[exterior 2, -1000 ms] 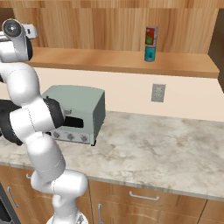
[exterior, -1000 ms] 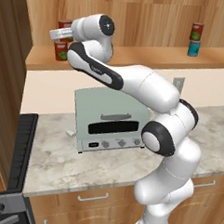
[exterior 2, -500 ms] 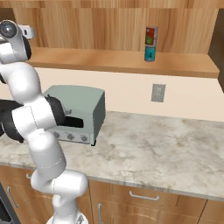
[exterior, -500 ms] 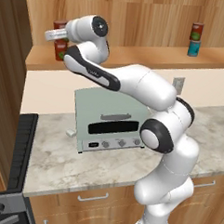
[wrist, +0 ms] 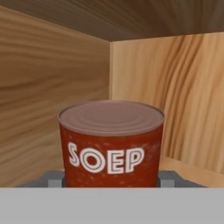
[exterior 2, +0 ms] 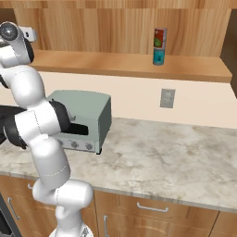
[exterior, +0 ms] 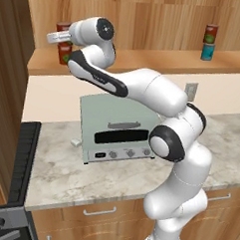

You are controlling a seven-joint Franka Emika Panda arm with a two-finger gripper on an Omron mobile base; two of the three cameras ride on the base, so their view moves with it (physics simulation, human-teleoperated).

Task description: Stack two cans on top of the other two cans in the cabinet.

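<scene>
At the upper left of the left base view, on the cabinet (exterior: 145, 61) shelf, a red can (wrist: 111, 142) is flanked by the gripper (wrist: 111, 180), its grip unconfirmable; rigid, smooth and probably slippery, it is best pinched mid-wall.

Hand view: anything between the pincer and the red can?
Nothing visible. The red can sits directly between the pincer fingertips, one tip at each side of its base. Only the cabinet corner lies behind it. I cannot tell whether the grip is closed.
</scene>
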